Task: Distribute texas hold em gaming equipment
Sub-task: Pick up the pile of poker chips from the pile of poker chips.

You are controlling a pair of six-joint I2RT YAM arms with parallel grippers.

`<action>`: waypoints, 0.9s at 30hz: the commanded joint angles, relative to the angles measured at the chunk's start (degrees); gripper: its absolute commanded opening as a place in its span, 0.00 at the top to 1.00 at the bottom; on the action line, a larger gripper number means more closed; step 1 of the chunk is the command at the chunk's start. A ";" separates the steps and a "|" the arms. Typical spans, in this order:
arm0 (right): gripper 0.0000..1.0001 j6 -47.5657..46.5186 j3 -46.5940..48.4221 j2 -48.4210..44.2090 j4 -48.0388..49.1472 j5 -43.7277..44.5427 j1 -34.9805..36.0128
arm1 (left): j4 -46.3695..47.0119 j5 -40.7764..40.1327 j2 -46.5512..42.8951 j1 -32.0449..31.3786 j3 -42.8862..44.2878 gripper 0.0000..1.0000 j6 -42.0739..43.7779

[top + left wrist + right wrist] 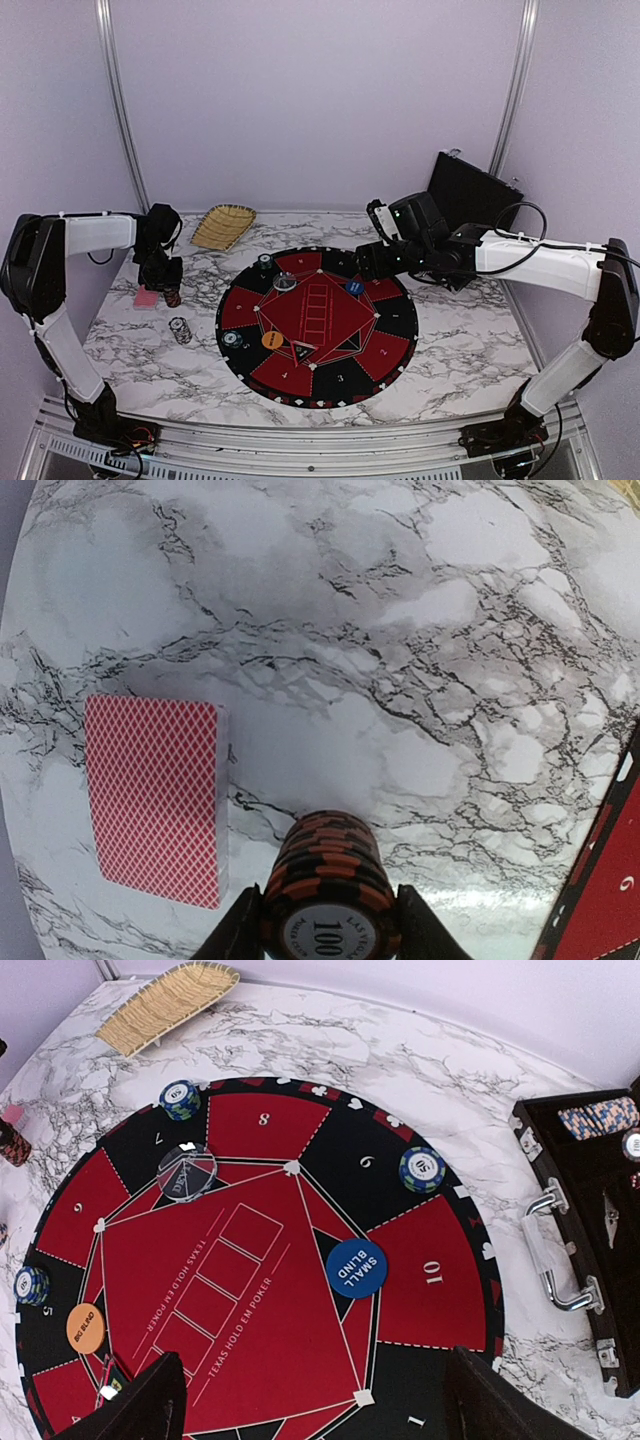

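A marble table point(470, 350) carried a round red-and-black mat point(318, 322) at its centre; an open black case point(590, 1220) with chips inside lay off the mat's far right edge, and a wicker basket point(224, 226) sat at the far left; the right gripper point(320, 1410) hung over the mat, fingers spread wide with nothing between them; the left gripper point(328, 905) was clamped on the held stack point(330, 865) of chips left of the mat, just beside the red-backed cards point(155, 798) lying flat on the marble, though whether that stack touched the table could not be told; the table stack point(180, 329) stood apart, nearer the arms; on the mat sat the seat 7 stack point(180, 1099), the seat 9 stack point(421, 1169) and the seat 5 stack point(31, 1285); the blue disc point(356, 1267), marked small blind, lay right of centre; the orange disc point(85, 1327), marked big blind, lay near the seat 5 stack; the clear disc point(187, 1172) lay near the seat 7 stack.
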 commanded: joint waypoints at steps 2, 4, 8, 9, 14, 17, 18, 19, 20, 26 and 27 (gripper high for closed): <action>0.14 0.14 0.84 -0.91 0.31 0.63 0.25 | -2.07 -0.70 0.39 0.27 1.40 0.67 0.85; 0.14 0.14 0.84 -0.89 0.34 0.58 0.32 | -2.09 -0.76 0.45 0.26 1.35 0.67 0.89; 0.14 0.14 0.84 -0.87 0.31 0.54 0.18 | -2.04 -0.74 0.58 0.26 1.26 0.67 0.96; 0.14 0.13 0.84 -0.92 0.30 0.50 0.29 | -2.06 -0.66 0.56 0.30 1.20 0.67 0.92; 0.14 0.23 0.67 -0.93 0.42 0.52 0.22 | -2.19 -0.41 0.45 0.24 1.54 0.67 1.00; 0.14 0.29 0.59 -0.89 0.47 0.52 0.27 | -2.59 -0.27 0.63 -0.20 2.57 0.67 1.08; 0.14 0.30 0.54 -0.97 0.56 0.54 0.29 | -2.86 -0.26 0.85 -0.45 3.10 0.67 1.10; 0.14 0.31 0.45 -1.01 0.60 0.52 0.26 | -3.15 -0.33 1.18 -0.75 3.67 0.67 1.11; 0.14 0.32 0.41 -1.09 0.60 0.62 0.26 | -3.40 -0.34 1.57 -1.12 4.46 0.67 1.11; 0.14 0.14 0.32 -1.39 0.25 1.28 0.21 | -5.33 -0.87 5.17 -4.24 10.14 0.67 0.85; 0.14 0.16 0.23 -1.51 0.17 1.38 0.14 | -5.55 -0.87 6.03 -4.83 11.43 0.67 0.76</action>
